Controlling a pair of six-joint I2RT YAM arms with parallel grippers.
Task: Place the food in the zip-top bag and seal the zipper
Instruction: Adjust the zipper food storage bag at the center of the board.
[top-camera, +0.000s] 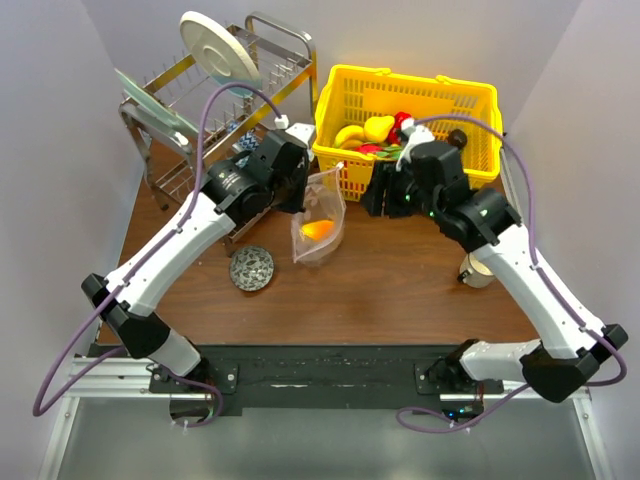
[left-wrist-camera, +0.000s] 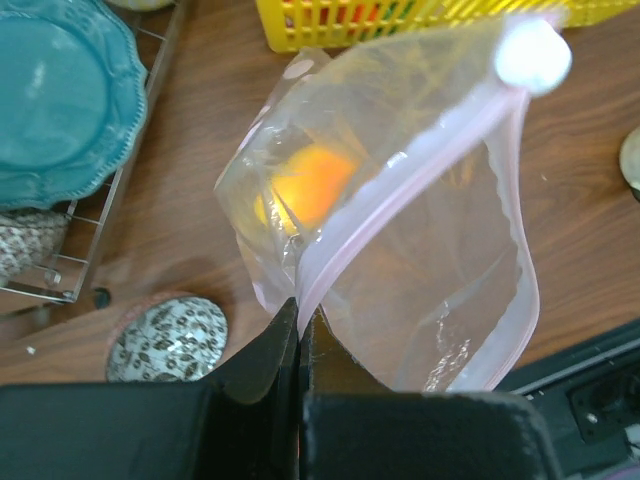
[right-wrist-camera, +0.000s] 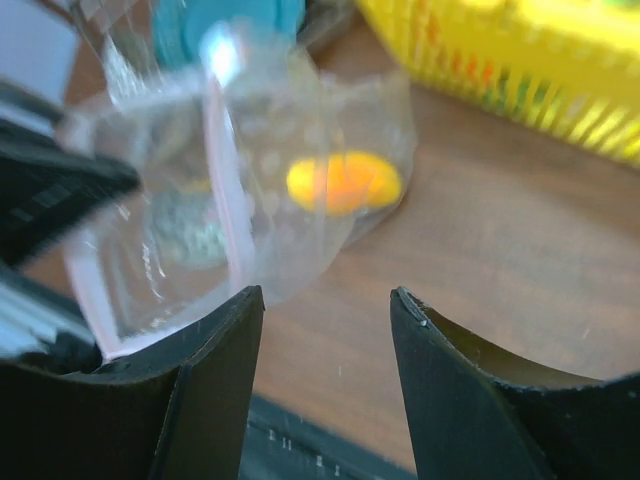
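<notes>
The zip-top bag (top-camera: 320, 222) hangs open above the table in front of the basket, with one orange piece of food (top-camera: 318, 230) lying in its bottom. My left gripper (left-wrist-camera: 298, 306) is shut on the bag's mouth edge, pinching the pink zipper (left-wrist-camera: 400, 200) strip. Just right of the bag, my right gripper (right-wrist-camera: 325, 300) is open with nothing between its fingers. It sits close in front of the basket (top-camera: 395, 195). More food lies in the yellow basket (top-camera: 400, 92): a yellow banana (top-camera: 350, 135), a yellow piece (top-camera: 379, 127) and a red piece (top-camera: 402, 122).
A wire dish rack (top-camera: 170, 150) stands at the back left with a white plate (top-camera: 218, 47) and a teal plate (left-wrist-camera: 60, 100). A patterned bowl (top-camera: 251, 267) sits left of the bag. Beside the right arm is a pale cup (top-camera: 478, 270).
</notes>
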